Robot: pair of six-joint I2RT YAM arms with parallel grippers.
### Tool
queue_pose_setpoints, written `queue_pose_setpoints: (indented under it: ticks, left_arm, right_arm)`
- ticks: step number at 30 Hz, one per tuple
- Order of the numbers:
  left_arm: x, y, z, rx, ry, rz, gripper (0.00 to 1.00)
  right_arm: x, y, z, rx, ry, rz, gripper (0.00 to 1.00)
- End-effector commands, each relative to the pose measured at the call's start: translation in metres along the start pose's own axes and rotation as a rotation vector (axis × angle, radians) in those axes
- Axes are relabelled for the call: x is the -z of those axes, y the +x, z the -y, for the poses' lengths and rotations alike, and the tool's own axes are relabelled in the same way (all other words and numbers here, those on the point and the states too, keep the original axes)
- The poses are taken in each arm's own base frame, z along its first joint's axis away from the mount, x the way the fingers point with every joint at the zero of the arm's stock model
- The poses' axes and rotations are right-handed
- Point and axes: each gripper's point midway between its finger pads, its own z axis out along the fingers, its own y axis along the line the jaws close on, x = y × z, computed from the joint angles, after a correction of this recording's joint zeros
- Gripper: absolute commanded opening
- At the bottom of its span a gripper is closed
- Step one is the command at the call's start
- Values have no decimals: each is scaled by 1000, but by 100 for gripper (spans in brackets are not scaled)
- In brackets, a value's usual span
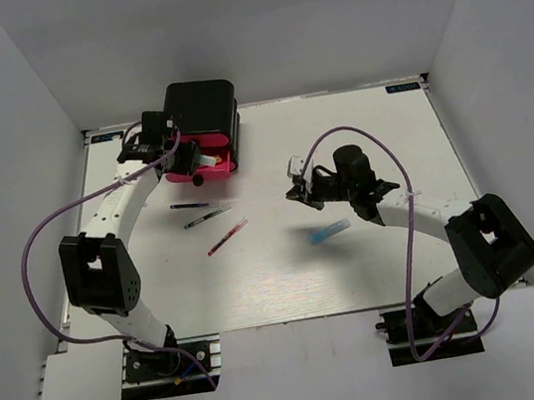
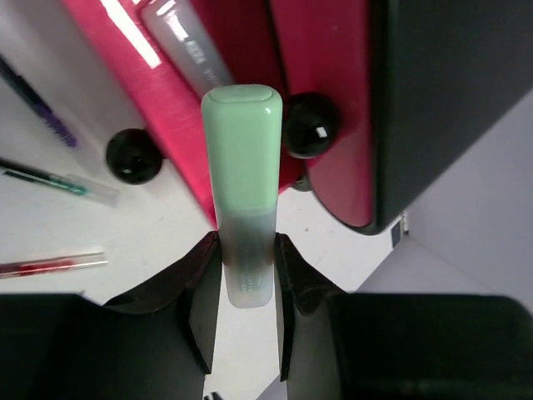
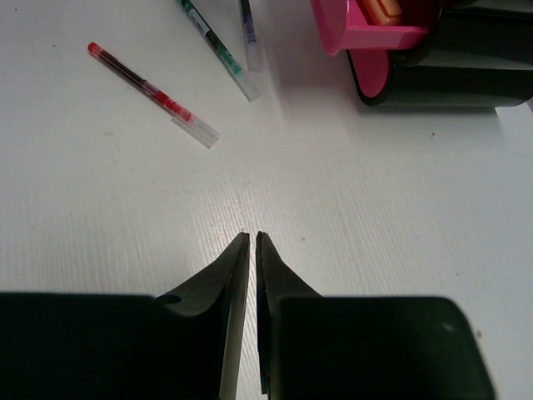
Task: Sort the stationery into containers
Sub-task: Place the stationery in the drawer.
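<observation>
My left gripper point(image 2: 247, 258) is shut on a short mint marker point(image 2: 241, 167), whose capped end points at the pink drawers point(image 2: 321, 100) with black round knobs point(image 2: 310, 125). From above, that gripper point(image 1: 180, 153) hangs over the pulled-out pink drawer point(image 1: 204, 167) of the black box point(image 1: 201, 109). A grey marker point(image 2: 187, 50) lies in the open drawer. Purple point(image 1: 190, 205), green point(image 1: 206, 216) and red point(image 1: 227, 236) pens lie on the table. A blue marker point(image 1: 329, 231) lies near my right gripper point(image 3: 251, 237), which is shut on nothing just above the table.
White walls close in the white table point(image 1: 377, 264) on three sides. The right wrist view shows an orange item point(image 3: 383, 10) inside the open pink drawer point(image 3: 366, 37). Purple cables loop off both arms.
</observation>
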Motion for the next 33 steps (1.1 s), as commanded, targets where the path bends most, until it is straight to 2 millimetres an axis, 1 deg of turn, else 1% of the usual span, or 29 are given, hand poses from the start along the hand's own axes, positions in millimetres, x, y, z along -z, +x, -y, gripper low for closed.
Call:
queue_pose_setpoints:
  ticks: [1,2,4,6,7,8,9,12,14,16,17,18,19,20,21,23,24,28,29,30,33]
  left_arm:
    - [8,-13,31,25,75,43,5]
    - [8,-14,31,35,73,52,7]
    - [0,-14,29,43,59,49,9]
    - [-3,-16,33,44,66,60,10]
    - [-7,-15,31,43,56,58,10]
    - [-5,-16,35,44,64,60,10]
    - [-10,-15,32,43,53,57,11]
    - [-16,-15,32,51,44,55,12]
    - [-20,-14,30,50,35,54,12]
    - [-19,-17,36,52,46,65,14]
    - [-23,-16,32,50,29,62,18]
    - [-20,-17,37,51,40,64,18]
    - [-18,-18,39,51,44,65,20]
    - [-23,-18,34,50,23,70,24]
    - [-21,-19,38,50,31,72,26]
    - [-21,-19,38,50,31,72,30]
    - [-21,-19,38,50,31,72,34]
    - [-21,-19,38,50,31,72,39]
    - [-21,-19,38,50,31,72,39]
    - [-21,-19,38,50,31,72,40]
    - [-21,-19,38,50,31,72,45]
  right_arm:
    - [5,-16,4,30,16,48,14]
    - [5,-15,3,29,15,47,14]
    - [6,-14,3,27,16,45,14]
    - [7,-15,3,27,17,47,14]
    - [6,-15,3,28,17,46,14]
    - [6,-15,4,28,20,46,14]
    - [6,-14,4,26,20,45,14]
    - [6,-17,4,31,21,53,14]
    - [7,-15,4,27,21,48,14]
    - [7,-16,5,28,24,50,14]
    - [7,-14,5,26,22,46,14]
    - [6,-14,4,27,20,45,14]
    - [7,-14,4,25,23,45,14]
    - [7,-13,4,22,23,43,14]
    - [7,-14,4,25,23,45,14]
    - [7,-14,4,25,23,45,14]
    - [7,-13,4,23,22,44,14]
    - [6,-13,4,25,21,44,14]
    - [7,-14,6,26,26,45,14]
    - [6,-14,3,24,17,44,14]
    - [7,-14,4,28,21,45,14]
